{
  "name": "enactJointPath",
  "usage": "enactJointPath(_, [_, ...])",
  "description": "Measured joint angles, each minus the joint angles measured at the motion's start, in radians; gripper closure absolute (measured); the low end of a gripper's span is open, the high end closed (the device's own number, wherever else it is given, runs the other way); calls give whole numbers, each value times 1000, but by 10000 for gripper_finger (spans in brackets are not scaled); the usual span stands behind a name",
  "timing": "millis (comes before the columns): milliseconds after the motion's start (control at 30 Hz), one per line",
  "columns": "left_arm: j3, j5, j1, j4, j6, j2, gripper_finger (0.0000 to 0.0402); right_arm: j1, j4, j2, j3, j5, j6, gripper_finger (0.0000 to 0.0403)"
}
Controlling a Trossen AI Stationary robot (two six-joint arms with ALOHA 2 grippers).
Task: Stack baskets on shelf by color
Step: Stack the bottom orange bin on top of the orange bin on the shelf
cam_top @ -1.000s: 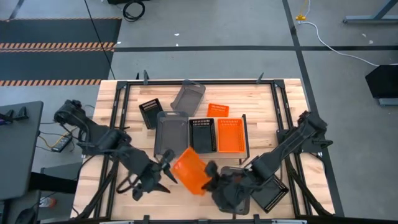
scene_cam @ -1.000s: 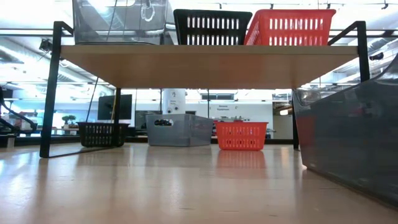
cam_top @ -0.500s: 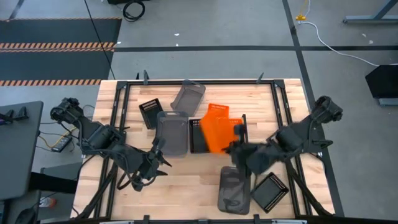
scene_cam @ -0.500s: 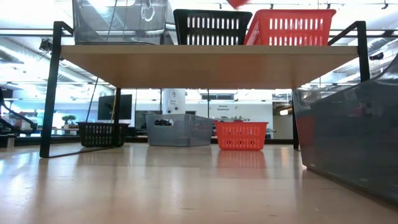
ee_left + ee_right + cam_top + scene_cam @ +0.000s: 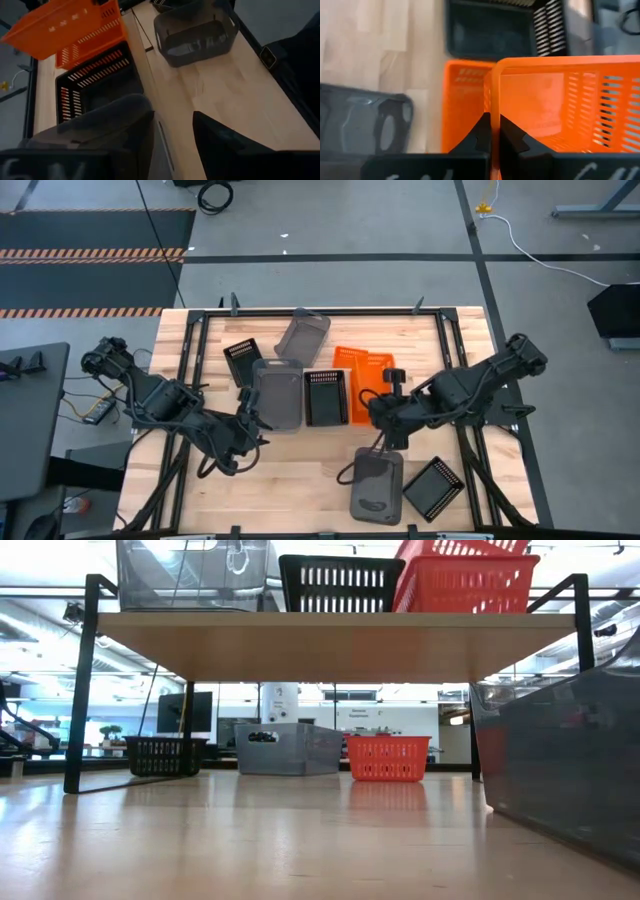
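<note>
The light-wood shelf (image 5: 330, 635) carries a grey basket (image 5: 278, 395), a black perforated basket (image 5: 327, 395) and an orange basket (image 5: 465, 588). My right gripper (image 5: 380, 398) is shut on a second orange basket (image 5: 450, 548), which sits tilted in the top of the shelf's orange one (image 5: 462, 100). My left gripper (image 5: 250, 418) is open by the near end of the grey basket on the shelf; I cannot tell whether it touches it. In the left wrist view the held orange basket (image 5: 65, 25) shows tilted beyond the black one (image 5: 95, 85). My right gripper pinches one end wall of the orange basket at its rim (image 5: 495, 117), one finger inside the basket and one outside. The fingers come from the right, slanting down. The basket is tilted, its lower part inside the orange basket on the shelf.
On the table behind the shelf lie a black basket (image 5: 240, 360), a grey basket (image 5: 302, 335) and an orange basket (image 5: 347, 354). On the near side stand a grey basket (image 5: 375, 485) and a black basket (image 5: 435, 488). Bare wood lies near left.
My right gripper has carried the orange basket from the near part of the table up and toward the far edge, over the shelf, and brought it down tilted onto the shelf's orange basket. My left gripper has moved toward the far edge, up to the shelf's grey basket.
</note>
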Motion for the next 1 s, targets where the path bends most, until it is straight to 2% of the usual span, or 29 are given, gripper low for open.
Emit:
enactJointPath(200, [0,0,-1,-1,-29,0,260,-3,3,36,-1,-46,31,389])
enactJointPath(1000, [0,1,-1,-4,-52,3,269,-10,41,45,1,-73,78,358])
